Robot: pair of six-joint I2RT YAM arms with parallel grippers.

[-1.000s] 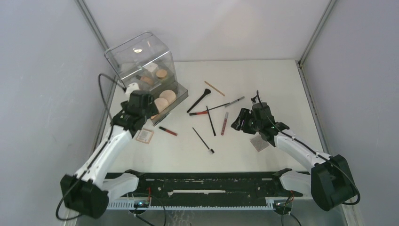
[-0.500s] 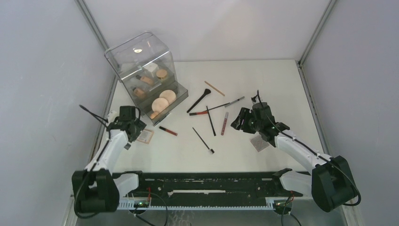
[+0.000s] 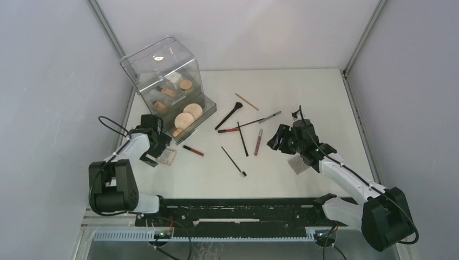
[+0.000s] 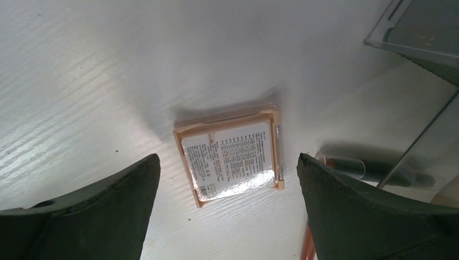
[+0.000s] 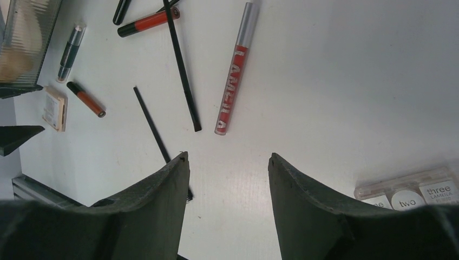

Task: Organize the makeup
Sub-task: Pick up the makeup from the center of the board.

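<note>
**Top view:** The left gripper point(image 3: 157, 149), a second ago at the clear organizer point(image 3: 162, 70), now hangs drawn back over a square peach compact point(image 3: 166, 156). The right gripper point(image 3: 277, 138) has barely shifted. Two round compacts point(image 3: 183, 119) sit ahead of the left gripper, and three red lip tubes point(image 3: 258, 142) lie between the grippers.

**Left wrist:** The jaws are spread wide, with the compact's printed label between them, untouched.

**Right wrist:** The jaws are parted and empty, with one long red tube point(image 5: 233, 70) ahead and a numbered palette point(image 5: 417, 192) to the right.

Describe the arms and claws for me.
Left arm and right arm match: white links, black joints and bases, a thin black cable at each wrist. Left claw and right claw each have two dark matte fingers tapering to tips.
</note>
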